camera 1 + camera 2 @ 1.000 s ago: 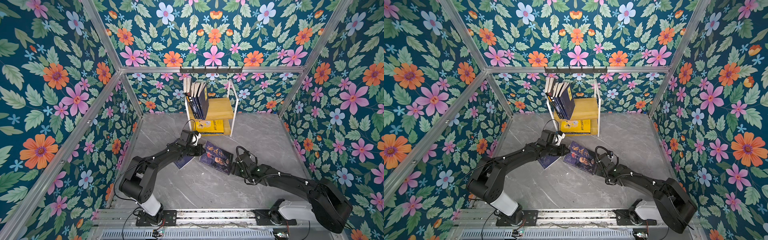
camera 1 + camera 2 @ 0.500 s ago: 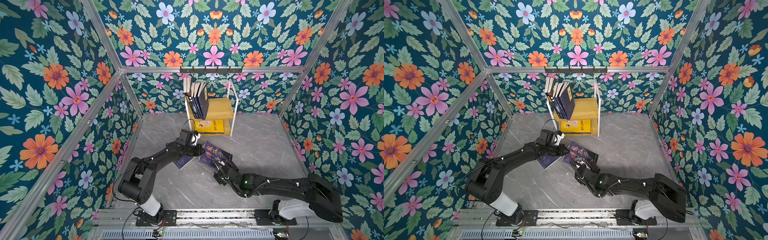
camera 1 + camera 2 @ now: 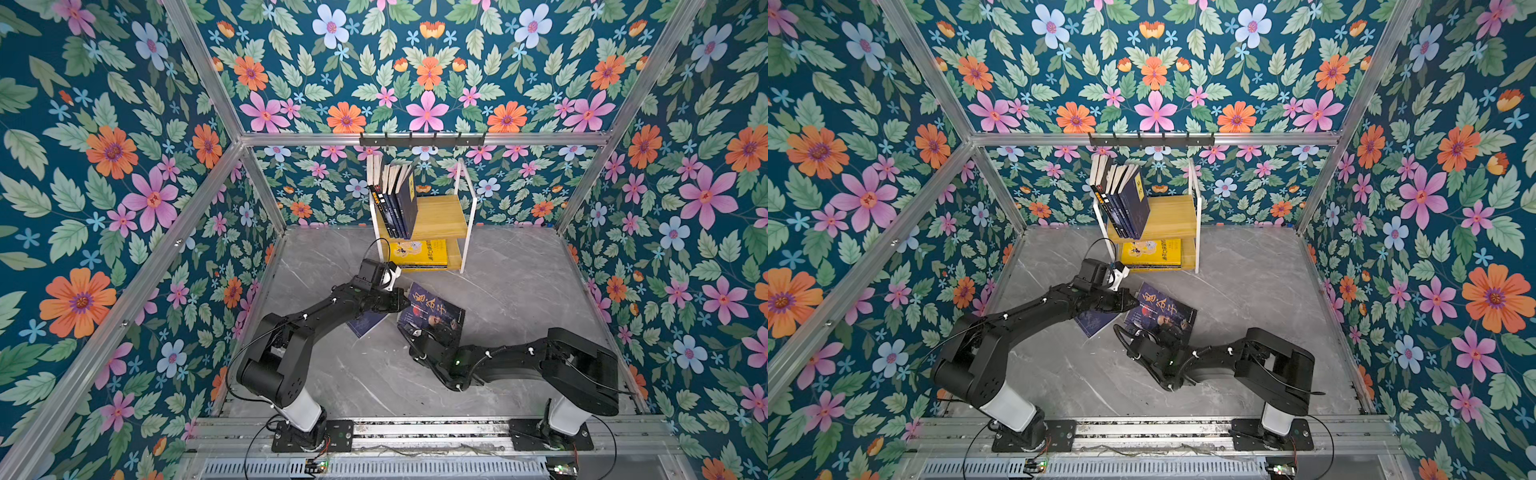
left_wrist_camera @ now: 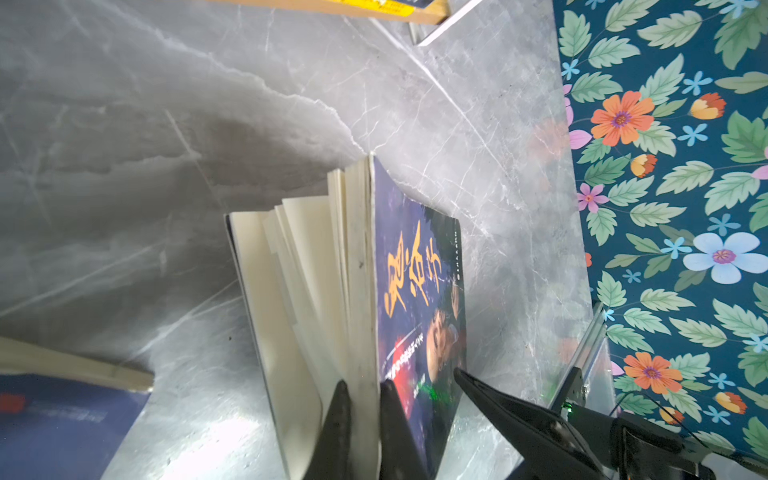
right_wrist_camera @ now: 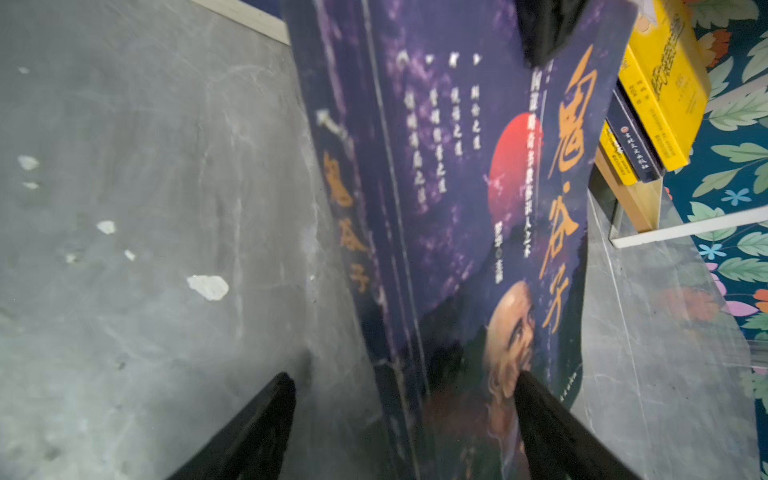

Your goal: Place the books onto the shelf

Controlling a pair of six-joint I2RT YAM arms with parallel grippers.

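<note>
Left gripper (image 4: 365, 388) is pinching the purple bearded-man book (image 4: 415, 270) by one edge. Right gripper (image 5: 404, 376) is gaping wide, straddling its spine end.

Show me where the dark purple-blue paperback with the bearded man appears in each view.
Top view: dark purple-blue paperback, mid-floor before white-framed wooden shelf.
Top view: paperback, likewise.
Left wrist: paperback pinched by left gripper.
Right wrist: paperback between right gripper fingers.
Shared landmark: that shelf.

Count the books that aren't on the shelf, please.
2: a purple book pinched by the left gripper, and a blue book flat on the table beneath that arm. More could be hidden.
</note>
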